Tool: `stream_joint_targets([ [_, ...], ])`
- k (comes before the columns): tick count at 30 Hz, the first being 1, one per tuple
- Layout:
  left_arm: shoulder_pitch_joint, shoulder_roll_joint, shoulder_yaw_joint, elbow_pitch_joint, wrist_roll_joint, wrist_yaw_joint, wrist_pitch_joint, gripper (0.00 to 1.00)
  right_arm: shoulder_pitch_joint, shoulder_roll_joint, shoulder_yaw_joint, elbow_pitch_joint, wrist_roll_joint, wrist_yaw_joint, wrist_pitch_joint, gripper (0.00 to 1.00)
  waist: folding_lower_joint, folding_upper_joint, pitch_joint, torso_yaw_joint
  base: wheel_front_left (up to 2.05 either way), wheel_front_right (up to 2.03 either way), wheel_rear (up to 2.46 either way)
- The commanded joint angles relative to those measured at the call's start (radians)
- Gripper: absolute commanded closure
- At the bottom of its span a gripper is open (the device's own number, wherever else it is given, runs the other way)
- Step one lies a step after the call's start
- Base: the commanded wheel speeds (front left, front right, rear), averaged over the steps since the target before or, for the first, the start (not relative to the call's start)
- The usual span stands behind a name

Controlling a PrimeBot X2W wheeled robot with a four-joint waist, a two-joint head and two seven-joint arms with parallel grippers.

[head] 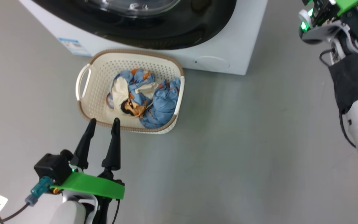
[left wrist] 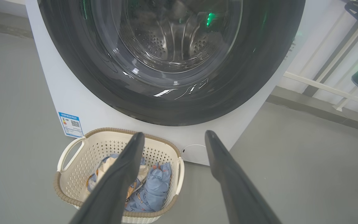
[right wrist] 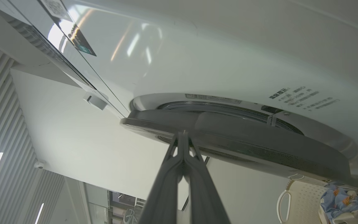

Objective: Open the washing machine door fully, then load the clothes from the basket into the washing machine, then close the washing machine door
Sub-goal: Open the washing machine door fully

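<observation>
The door is seen barely off the face of the machine, with a thin gap showing at the rim where the right gripper is set. Its fingers are pressed together, and nothing is clamped between them as far as can be told. Only the tips are laid at the glossy rim, so a slip is judged the main risk. If the pull is made off the door's arc, the tips may slide away and the door may drop back shut.

The left gripper is held spread wide and empty, well above the floor and the basket, its tips pointed at the machine's front. The basket is stood on the floor close against the machine's front, below the door's lower arc, with the clothes heaped toward its right end.

Whether the basket rim is cleared by the door's sweep cannot be told; a catch there would shove the basket. Open floor is left to the right of the basket and before the machine's right corner, so room for the right arm is judged ample.
</observation>
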Motion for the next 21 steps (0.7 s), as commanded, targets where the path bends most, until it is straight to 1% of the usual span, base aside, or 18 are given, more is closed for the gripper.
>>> stream_joint_targets([
  [1, -0.027, 0.016, 0.026, -0.028, -0.010, -0.002, -0.006, 0.00, -0.039, 0.016, 0.012, -0.013, 0.014, 0.002, 0.025, 1.00, 0.0000, 0.0000, 0.033, 0.026, 0.00, 0.00, 0.00],
  [13, -0.059, 0.009, -0.010, -0.049, -0.030, -0.002, -0.006, 0.00, -0.171, 0.016, 0.031, 0.088, -0.027, 0.002, 0.093, 1.00, 0.0000, 0.0000, 0.103, 0.075, 0.00, 0.00, 0.00],
  [21, -0.090, 0.006, -0.032, -0.061, -0.047, -0.002, -0.006, 0.00, -0.260, 0.012, 0.049, 0.129, -0.069, 0.002, 0.086, 1.00, 0.0000, 0.0000, 0.161, 0.104, 0.00, 0.00, 0.00],
])
